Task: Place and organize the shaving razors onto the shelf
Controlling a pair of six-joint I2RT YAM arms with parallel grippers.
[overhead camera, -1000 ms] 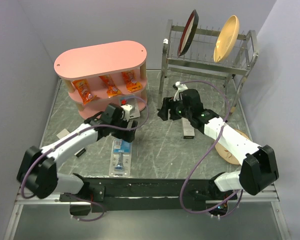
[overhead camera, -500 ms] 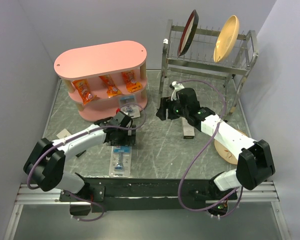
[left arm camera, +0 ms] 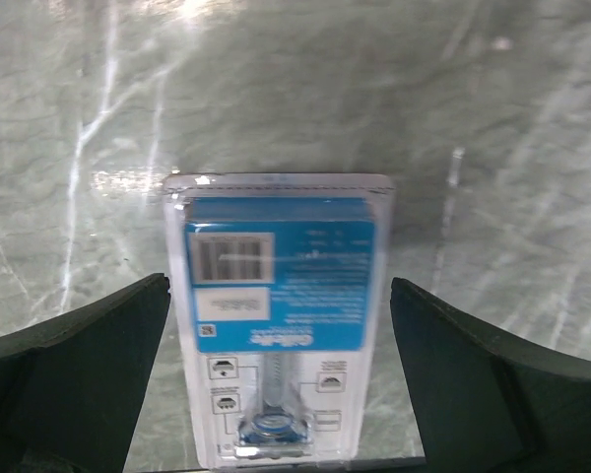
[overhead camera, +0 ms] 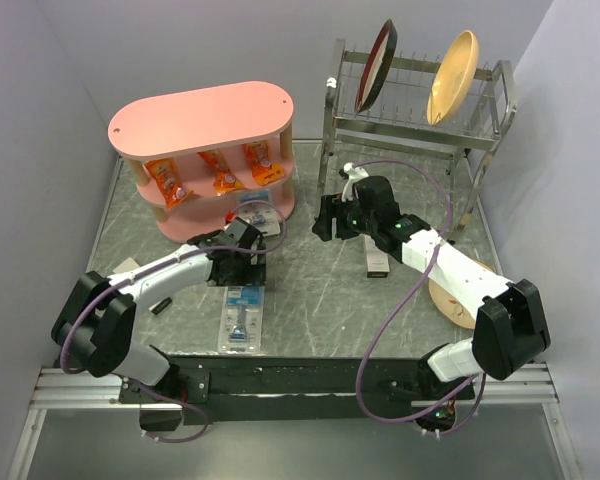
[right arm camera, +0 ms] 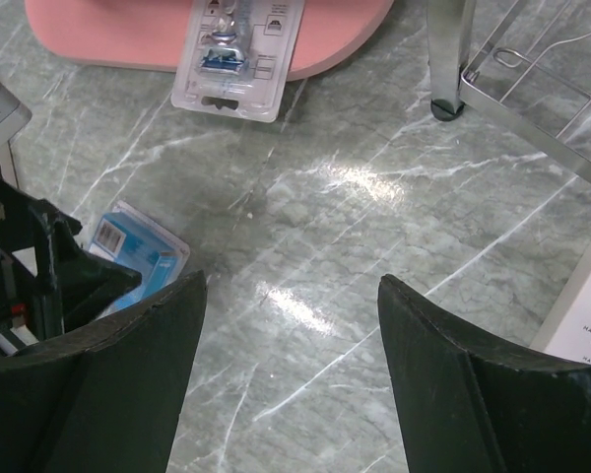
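Grey marbled surface between lavender walls carries the pink shelf. The left claw is spread wide, astride the first razor pack lying flat, fingers clear of it. The right claw gapes empty. The second razor pack overhangs the shelf's bottom board. A barcode shows; the print is unreadable.

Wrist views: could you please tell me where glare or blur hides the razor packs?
Left wrist: the table pack is clear in outline, its small print blurred, glare beside its top edge. Right wrist: glare streaks the table, not the shelf pack.
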